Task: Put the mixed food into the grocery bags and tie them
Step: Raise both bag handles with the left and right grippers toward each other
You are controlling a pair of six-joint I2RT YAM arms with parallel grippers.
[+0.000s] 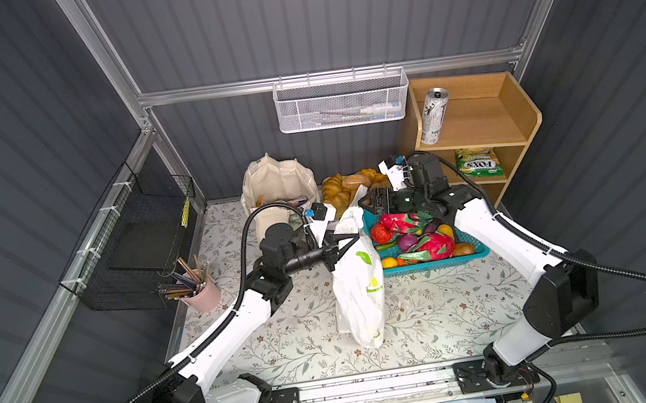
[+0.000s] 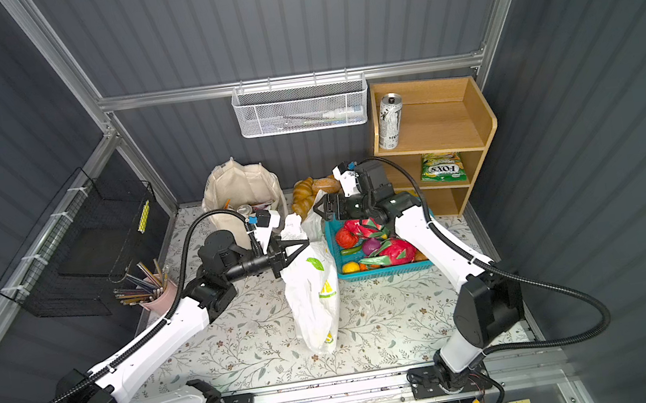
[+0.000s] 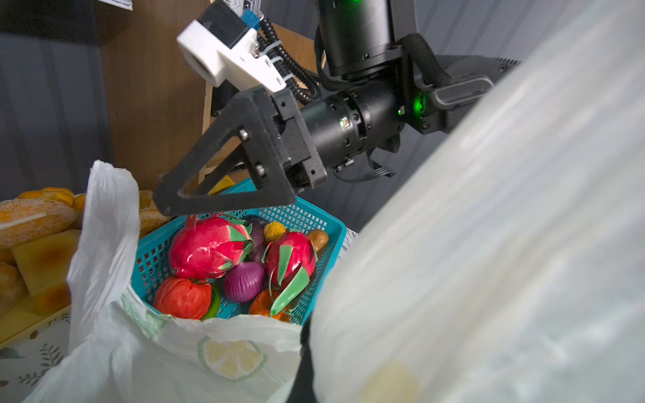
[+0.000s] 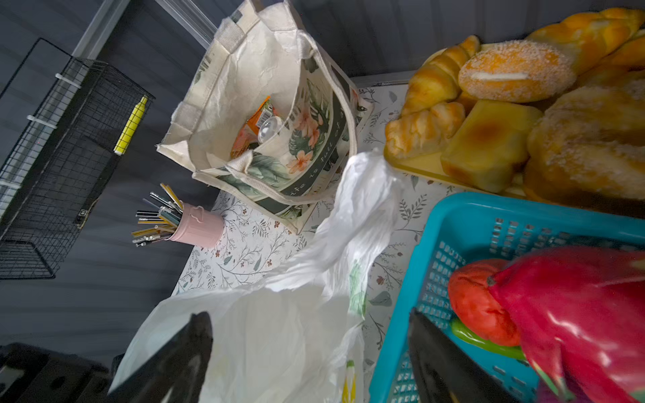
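Observation:
A thin white plastic carrier with lemon prints point(image 1: 361, 302) point(image 2: 313, 308) stands mid-table. My left gripper point(image 1: 353, 240) point(image 2: 301, 243) is shut on its bunched top; in the left wrist view plastic point(image 3: 209, 356) hides the jaws. My right gripper point(image 1: 363, 201) point(image 4: 310, 349) hangs open over the bag's far edge, gripping nothing, and a loose handle point(image 4: 363, 195) trails away from it. The cream canvas tote point(image 1: 277, 183) point(image 4: 251, 87) stands open at the back with an orange packet point(image 4: 258, 118) inside. A silver-white can point(image 1: 433, 115) and a green FOX'S pouch point(image 1: 480, 164) sit on the shelf.
A teal basket point(image 1: 434, 266) of toy fruit sits right of the bag, under the right arm. A yellow tray of bread point(image 1: 349, 187) is behind it. A wooden shelf point(image 1: 512, 116) stands back right, a pink pencil cup point(image 1: 203, 296) and a black wire basket point(image 1: 142, 241) left.

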